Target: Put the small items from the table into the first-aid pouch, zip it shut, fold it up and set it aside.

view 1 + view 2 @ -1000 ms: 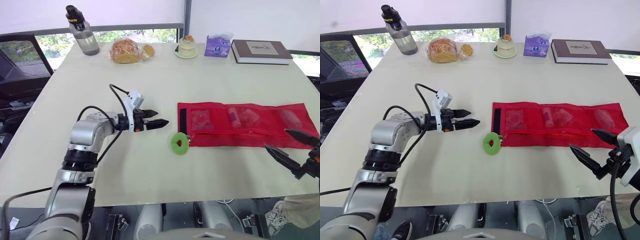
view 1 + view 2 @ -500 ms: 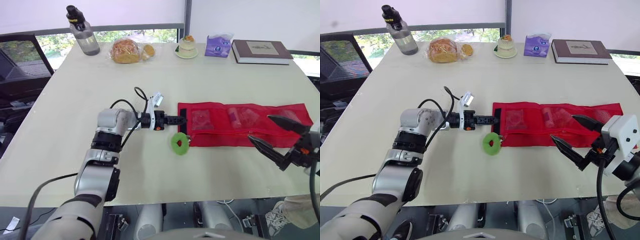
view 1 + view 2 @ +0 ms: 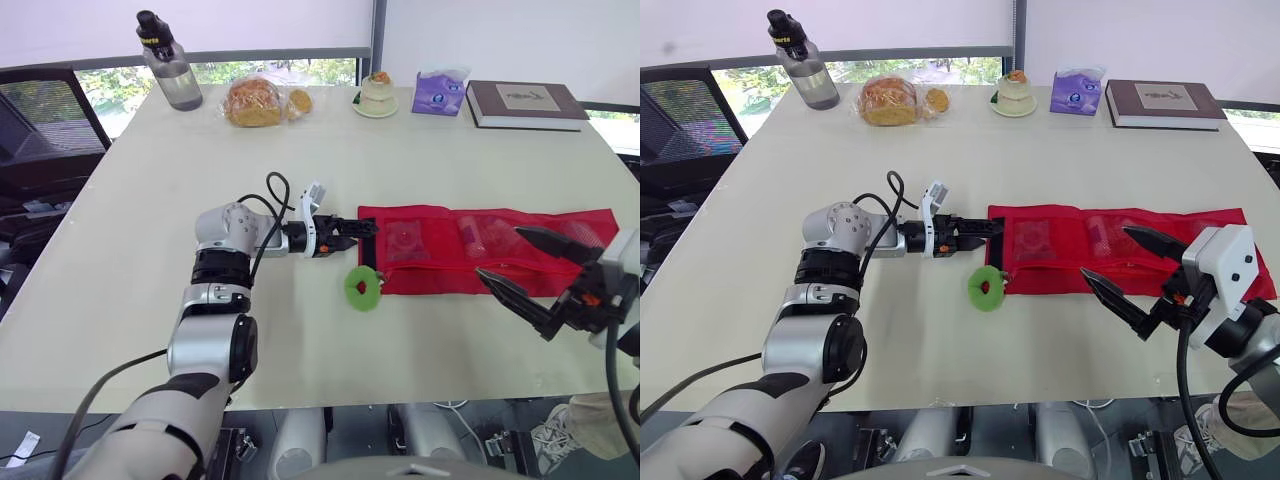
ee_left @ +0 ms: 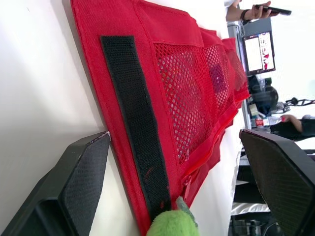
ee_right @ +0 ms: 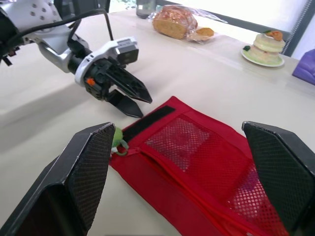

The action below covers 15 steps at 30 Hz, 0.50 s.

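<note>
The red pouch lies flat and unfolded on the table, its long side running across in front of the robot. Its mesh pockets already hold small things, among them a pink item, and I see nothing small loose on the table near it. The zip looks drawn shut along the near edge, though I cannot be sure, with its green pull ring resting on the table at the pouch's left corner. So folding seems to be the step in hand

The left gripper lies low at the pouch's left short end, by the black fastening strip. Its 2 fingers are spread, holding nothing: 1 sits on the table just beside the edge, the other is raised above the pouch's left end. That placement suits pinching this end to lift it and turn it over

The right gripper hovers above the pouch's near edge, right of the middle, its 2 fingers wide apart and empty. It is probably there to press the cloth down so the pouch does not slide as the left end is pulled

A bottle, bagged bread, tissues and a book stand well apart along the far side
</note>
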Each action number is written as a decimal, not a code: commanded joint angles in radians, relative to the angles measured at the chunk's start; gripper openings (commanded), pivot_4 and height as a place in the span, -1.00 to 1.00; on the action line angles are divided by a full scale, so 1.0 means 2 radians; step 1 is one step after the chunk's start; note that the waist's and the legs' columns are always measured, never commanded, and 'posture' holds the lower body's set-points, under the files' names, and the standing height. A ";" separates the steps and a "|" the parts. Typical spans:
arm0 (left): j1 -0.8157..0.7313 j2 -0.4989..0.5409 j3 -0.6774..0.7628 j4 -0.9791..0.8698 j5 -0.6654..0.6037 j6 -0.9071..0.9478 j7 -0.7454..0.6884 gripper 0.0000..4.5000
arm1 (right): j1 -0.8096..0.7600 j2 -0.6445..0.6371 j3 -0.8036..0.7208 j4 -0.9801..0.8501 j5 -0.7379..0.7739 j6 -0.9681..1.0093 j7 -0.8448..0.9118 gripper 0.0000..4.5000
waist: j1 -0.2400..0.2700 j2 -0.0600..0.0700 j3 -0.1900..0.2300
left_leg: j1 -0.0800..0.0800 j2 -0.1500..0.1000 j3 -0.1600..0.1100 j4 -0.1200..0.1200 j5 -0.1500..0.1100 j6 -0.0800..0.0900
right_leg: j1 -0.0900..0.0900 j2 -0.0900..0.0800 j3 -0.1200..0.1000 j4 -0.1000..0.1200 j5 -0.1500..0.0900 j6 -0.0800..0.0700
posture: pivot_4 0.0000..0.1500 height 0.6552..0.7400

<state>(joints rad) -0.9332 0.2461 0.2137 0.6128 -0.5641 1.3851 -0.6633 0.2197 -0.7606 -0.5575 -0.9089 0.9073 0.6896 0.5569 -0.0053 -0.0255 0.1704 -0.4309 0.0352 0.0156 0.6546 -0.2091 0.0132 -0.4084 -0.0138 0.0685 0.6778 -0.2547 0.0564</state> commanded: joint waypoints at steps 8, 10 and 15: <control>-0.002 -0.034 -0.001 0.048 -0.014 0.027 -0.004 1.00 | 0.014 -0.016 -0.004 -0.017 0.027 -0.011 0.002 0.97 | 0.004 0.000 0.000 | 0.000 0.000 0.000 0.000 0.000 0.000 | 0.000 0.000 0.000 0.000 0.000 0.000 | 1.00 1.00; -0.002 -0.035 -0.001 0.044 -0.017 0.029 -0.006 1.00 | 0.018 -0.015 -0.004 -0.016 0.024 -0.014 0.004 0.97 | 0.004 0.000 0.000 | 0.000 0.000 0.000 0.000 0.000 0.000 | 0.000 0.000 0.000 0.000 0.000 0.000 | 1.00 1.00; 0.002 -0.030 0.000 0.026 -0.024 0.036 -0.011 0.46 | 0.022 -0.015 0.000 -0.013 0.017 -0.021 0.007 1.00 | 0.000 0.000 0.000 | 0.000 0.000 -0.001 0.000 0.000 0.000 | 0.000 0.000 0.000 0.000 0.000 0.000 | 1.00 1.00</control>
<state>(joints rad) -0.9333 0.1846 0.2260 0.6861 -0.5929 1.4367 -0.6734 0.2603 -0.7804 -0.5571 -0.9161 0.9457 0.6720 0.5623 -0.0046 -0.0262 0.1705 -0.4315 0.0347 0.0144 0.6547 -0.2091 0.0132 -0.4082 -0.0140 0.0676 0.6775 -0.2546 0.0563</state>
